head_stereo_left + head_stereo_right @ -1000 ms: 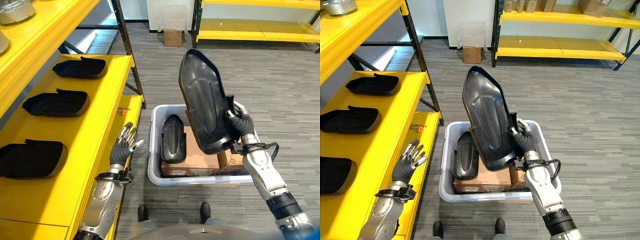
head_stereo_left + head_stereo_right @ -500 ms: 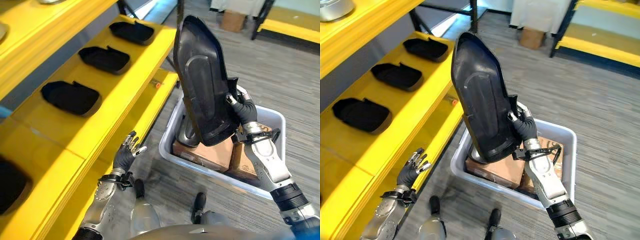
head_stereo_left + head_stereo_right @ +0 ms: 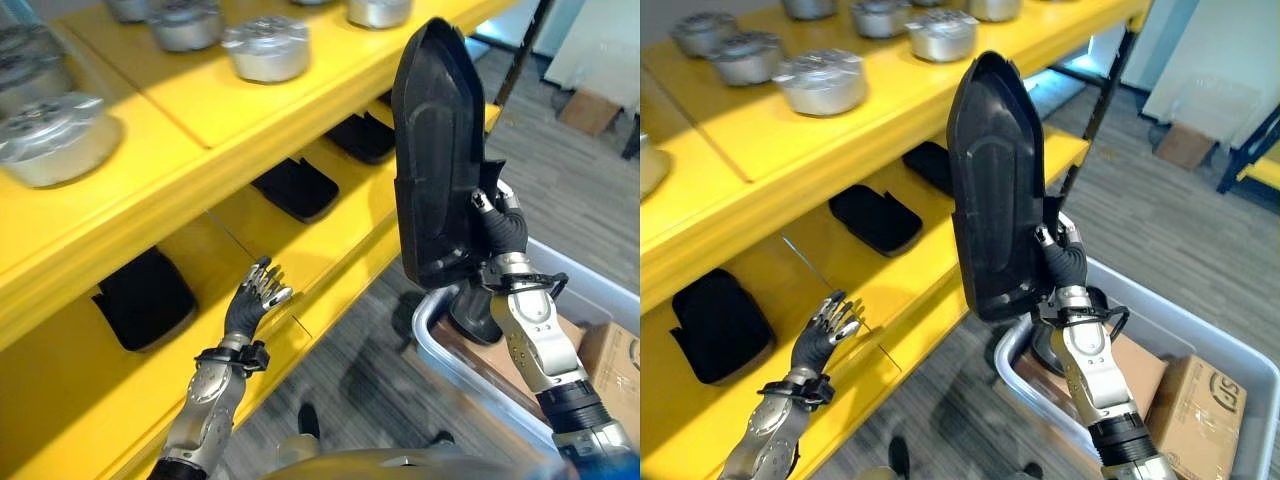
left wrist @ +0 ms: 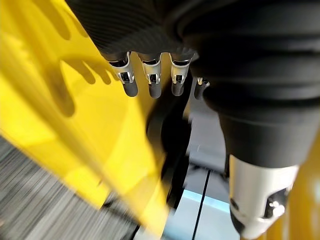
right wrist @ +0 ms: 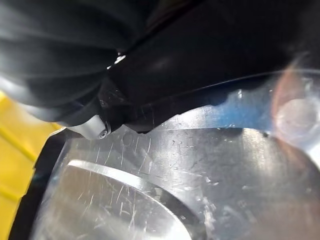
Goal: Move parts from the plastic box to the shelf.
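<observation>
Gripping a large black shell-shaped part (image 3: 435, 160) by its lower edge, the right hand (image 3: 498, 225) holds it upright above the near corner of the grey plastic box (image 3: 600, 300), close to the yellow shelf (image 3: 330, 240). Another black part (image 3: 475, 312) and cardboard cartons (image 3: 1195, 400) lie in the box. Black parts (image 3: 875, 218) already sit on the middle shelf level; silver round pieces (image 3: 265, 48) stand on the level above. The left hand (image 3: 252, 298) hovers over the shelf edge, fingers relaxed and spread, holding nothing.
</observation>
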Controlling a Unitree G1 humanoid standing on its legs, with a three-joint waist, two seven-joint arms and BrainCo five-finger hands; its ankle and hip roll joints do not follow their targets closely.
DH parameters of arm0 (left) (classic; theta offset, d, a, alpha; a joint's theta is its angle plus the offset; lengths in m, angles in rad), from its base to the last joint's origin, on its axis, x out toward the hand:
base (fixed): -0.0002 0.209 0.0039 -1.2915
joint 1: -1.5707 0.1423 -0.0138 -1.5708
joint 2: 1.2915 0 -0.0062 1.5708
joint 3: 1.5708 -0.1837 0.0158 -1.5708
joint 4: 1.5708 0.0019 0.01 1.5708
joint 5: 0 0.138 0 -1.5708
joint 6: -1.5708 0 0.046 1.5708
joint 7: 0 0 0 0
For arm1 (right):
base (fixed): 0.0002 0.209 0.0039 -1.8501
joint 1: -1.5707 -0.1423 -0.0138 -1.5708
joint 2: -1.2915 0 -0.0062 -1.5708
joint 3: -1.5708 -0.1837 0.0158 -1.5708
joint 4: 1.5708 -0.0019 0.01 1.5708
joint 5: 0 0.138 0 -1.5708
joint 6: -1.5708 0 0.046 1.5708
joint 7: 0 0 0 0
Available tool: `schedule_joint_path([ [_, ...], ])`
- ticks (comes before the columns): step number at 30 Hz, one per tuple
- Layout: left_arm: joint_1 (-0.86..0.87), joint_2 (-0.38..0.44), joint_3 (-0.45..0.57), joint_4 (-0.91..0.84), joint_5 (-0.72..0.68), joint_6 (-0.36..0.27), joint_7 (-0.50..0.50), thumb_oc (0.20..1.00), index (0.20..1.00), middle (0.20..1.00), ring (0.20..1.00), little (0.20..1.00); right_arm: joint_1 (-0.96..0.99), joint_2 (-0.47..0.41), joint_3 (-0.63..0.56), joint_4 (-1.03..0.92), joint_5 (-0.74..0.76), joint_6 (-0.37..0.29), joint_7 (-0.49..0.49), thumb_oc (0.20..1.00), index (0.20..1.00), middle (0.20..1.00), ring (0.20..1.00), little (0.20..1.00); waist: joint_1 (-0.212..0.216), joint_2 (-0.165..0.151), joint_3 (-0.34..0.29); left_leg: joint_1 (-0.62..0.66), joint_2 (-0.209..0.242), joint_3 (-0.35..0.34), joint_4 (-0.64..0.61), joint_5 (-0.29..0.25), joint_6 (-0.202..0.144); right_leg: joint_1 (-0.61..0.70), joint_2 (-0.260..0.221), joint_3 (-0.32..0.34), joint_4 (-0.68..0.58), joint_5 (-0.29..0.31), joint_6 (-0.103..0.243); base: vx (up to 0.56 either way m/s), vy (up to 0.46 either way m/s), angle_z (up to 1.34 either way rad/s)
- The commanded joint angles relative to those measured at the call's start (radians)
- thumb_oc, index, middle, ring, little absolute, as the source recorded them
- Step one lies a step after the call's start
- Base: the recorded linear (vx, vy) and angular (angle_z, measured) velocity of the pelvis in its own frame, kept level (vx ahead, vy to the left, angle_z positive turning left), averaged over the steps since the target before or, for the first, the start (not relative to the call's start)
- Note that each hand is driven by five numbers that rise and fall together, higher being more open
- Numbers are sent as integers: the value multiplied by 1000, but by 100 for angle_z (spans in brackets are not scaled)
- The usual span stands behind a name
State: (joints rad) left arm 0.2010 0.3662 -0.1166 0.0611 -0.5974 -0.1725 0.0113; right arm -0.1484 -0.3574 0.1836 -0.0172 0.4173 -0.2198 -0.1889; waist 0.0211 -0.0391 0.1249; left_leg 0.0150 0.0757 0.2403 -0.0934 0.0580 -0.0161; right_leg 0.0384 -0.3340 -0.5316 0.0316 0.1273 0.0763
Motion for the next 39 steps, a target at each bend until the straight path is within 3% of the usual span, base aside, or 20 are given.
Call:
schedule_joint_path([
  [1,-27,0,60,-58,54,-54,-4,1000,1000,1000,1000,1000,-57,-5,-21,-49,18,-44,30,200,200,200,200,200,8,-21,-18,93,4,-59,20,-97,-15,-51,-25,20,-1,82,106,-8,195,2],
  [3,-21,-1,67,-59,55,-53,-4,1000,1000,1000,1000,1000,-55,-2,-21,-45,21,-41,33,200,200,200,200,200,10,-27,-16,94,-9,-66,25,-105,-8,-46,-36,18,-2,92,113,-17,195,17],
  [5,-5,-2,84,-62,71,-58,-6,1000,1000,1000,1000,1000,-42,18,-13,-28,19,-27,45,200,200,200,200,200,19,-45,-17,93,-64,-86,46,-131,24,-40,-84,36,-8,148,138,-22,247,32],
  [10,1,12,101,-72,83,-63,3,1000,1000,1000,1000,1000,-38,45,16,-4,21,-12,59,200,200,200,200,200,21,-42,-17,112,-99,-99,13,-123,48,-66,-111,86,12,189,148,-26,182,10],
  [13,-17,21,100,-61,78,-68,10,1000,1000,1000,1000,1000,-57,47,38,-5,32,-11,68,200,200,200,200,200,-7,-26,0,101,-92,-114,19,-108,72,-135,8,298,150,69,94,-96,165,15],
  [17,-33,19,82,-51,79,-57,11,1000,1000,1000,1000,1000,-40,29,53,-25,69,-13,103,200,200,200,200,200,-33,-19,-17,50,-110,-152,67,-79,104,-121,265,450,344,-136,26,-71,103,17],
  [18,-38,20,80,-48,81,-57,13,1000,1000,1000,1000,1000,-40,22,53,-28,66,-15,101,200,200,200,200,200,-37,-21,-24,37,-111,-160,75,-75,104,-122,298,484,371,-146,22,-44,2,51],
  [20,-45,15,74,-44,79,-57,19,1000,1000,1000,1000,1000,-40,17,56,-35,69,-19,100,200,200,200,200,200,-33,-33,-32,0,-119,-183,110,-76,104,-106,323,540,366,-166,9,-134,-103,65],
  [23,-36,4,61,-51,58,-59,8,1000,1000,1000,1000,1000,-27,6,65,-47,93,-25,112,200,200,200,200,200,-7,-47,-50,-101,-108,-196,161,-37,77,-9,343,573,158,-226,-35,-313,-276,38],
  [27,-10,6,41,-68,27,-56,-27,1000,1000,1000,1000,1000,-5,-25,41,-61,90,-39,119,200,200,200,200,200,2,-25,-34,-167,-84,-231,145,68,36,33,379,531,84,-222,-60,-319,-174,26],
  [28,2,5,19,-51,15,-47,-49,1000,1000,1000,1000,1000,5,-38,32,-54,91,-46,120,200,200,200,200,200,7,-7,-1,-207,-73,-238,149,122,11,36,382,463,79,-219,-69,-342,-106,72],
  [29,2,5,18,-51,15,-47,-49,1000,1000,1000,1000,1000,5,-39,32,-54,91,-46,120,200,200,200,200,200,6,-6,-1,-208,-73,-240,149,122,11,36,382,461,79,-219,-69,-437,-99,139],
  [30,8,8,23,-54,7,-49,-52,1000,1000,1000,1000,1000,14,-54,11,-65,81,-53,112,200,200,200,200,200,-8,-11,23,-220,-46,-160,232,95,7,15,363,424,101,-213,-74,-255,-20,130],
  [31,34,11,33,-61,10,-40,-66,1000,1000,1000,1000,1000,39,-54,5,-78,83,-49,119,200,200,200,200,200,-12,-25,27,-216,-29,-170,331,29,12,-1,338,414,107,-198,-76,-346,6,134],
  [32,42,13,36,-71,17,-34,-68,1000,1000,1000,1000,1000,57,-47,3,-81,94,-53,127,200,200,200,200,200,-19,-47,27,-174,32,-213,431,-36,17,-12,305,406,137,-199,-77,-194,59,62],
  [33,40,13,37,-77,13,-32,-67,1000,1000,1000,1000,1000,59,-47,3,-79,97,-56,124,200,200,200,200,200,-24,-45,23,-151,69,-230,421,-25,14,-24,301,401,151,-202,-77,-158,346,58],
  [34,28,15,28,-89,-1,-28,-58,1000,1000,1000,1000,1000,56,-44,15,-67,111,-56,109,200,200,200,200,200,-44,5,13,-22,234,-297,288,64,-29,-90,277,394,258,-240,-55,-86,417,78],
  [35,23,16,27,-93,-7,-28,-54,1000,1000,1000,1000,1000,58,-46,14,-66,115,-55,104,200,200,200,200,200,-51,16,14,-14,261,-312,266,89,-40,-110,259,386,298,-253,-49,-117,613,75],
  [37,0,22,10,-85,-31,-28,-53,1000,1000,1000,1000,1000,59,-54,3,-61,103,-57,76,200,200,200,200,200,-75,74,15,42,332,-230,140,97,-94,-151,183,341,376,-263,-19,-100,523,73],
  [39,-6,19,3,-81,-35,-27,-57,1000,1000,1000,1000,1000,64,-56,-4,-58,105,-53,73,200,200,200,200,200,-76,82,18,50,311,-236,129,62,-96,-148,159,337,375,-250,-7,-31,333,69],
])
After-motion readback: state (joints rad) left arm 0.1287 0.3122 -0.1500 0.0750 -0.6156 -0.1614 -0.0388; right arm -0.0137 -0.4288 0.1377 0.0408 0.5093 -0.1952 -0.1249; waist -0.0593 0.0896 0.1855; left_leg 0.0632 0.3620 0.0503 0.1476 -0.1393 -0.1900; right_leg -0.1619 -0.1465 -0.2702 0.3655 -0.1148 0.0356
